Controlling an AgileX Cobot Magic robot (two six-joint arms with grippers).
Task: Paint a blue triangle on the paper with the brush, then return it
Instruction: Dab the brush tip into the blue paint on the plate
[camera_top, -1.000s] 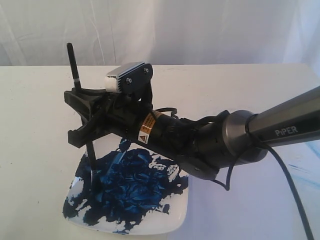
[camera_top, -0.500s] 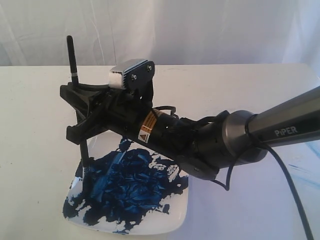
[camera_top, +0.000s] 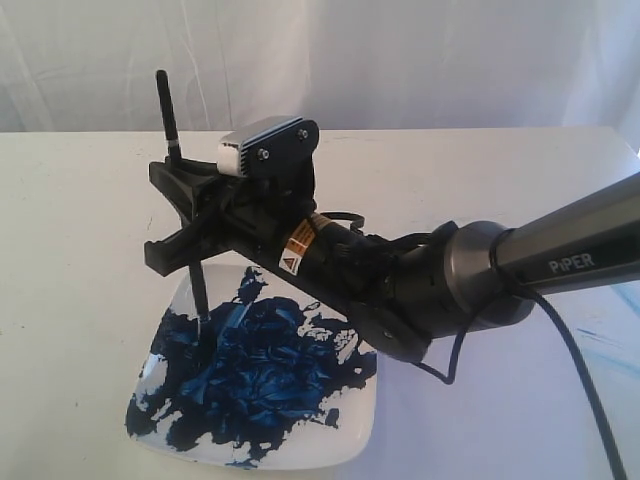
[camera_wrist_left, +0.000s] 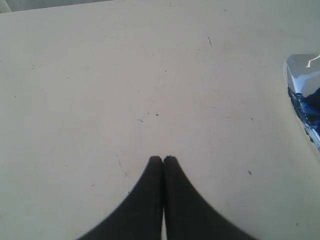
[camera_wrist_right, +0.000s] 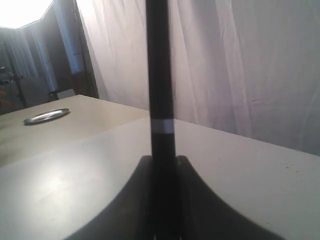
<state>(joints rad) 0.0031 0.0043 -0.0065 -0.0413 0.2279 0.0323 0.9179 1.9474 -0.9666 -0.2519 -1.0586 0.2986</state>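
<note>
My right gripper (camera_top: 170, 215) reaches across to the left and is shut on the brush (camera_top: 188, 230), a thin black stick held nearly upright. Its tip dips into dark blue paint smeared over the white square dish (camera_top: 352, 448). In the right wrist view the brush handle (camera_wrist_right: 159, 75) rises between the fingers of that gripper (camera_wrist_right: 162, 160). The paper (camera_top: 530, 420) lies to the right of the dish, partly under the arm. No blue triangle shows. My left gripper (camera_wrist_left: 163, 159) is shut on nothing above bare table, with the dish (camera_wrist_left: 300, 67) off to one side.
Faint light-blue smears (camera_top: 612, 340) mark the paper at the far right. White curtains hang behind the cream table (camera_top: 70, 220). A round metal plate (camera_wrist_right: 46, 116) lies on a distant surface in the right wrist view. A black cable (camera_top: 575, 370) trails from the right arm.
The right gripper has moved the brush right and farther back in the dish. The tip went from the dish's left front part to nearer its middle.
</note>
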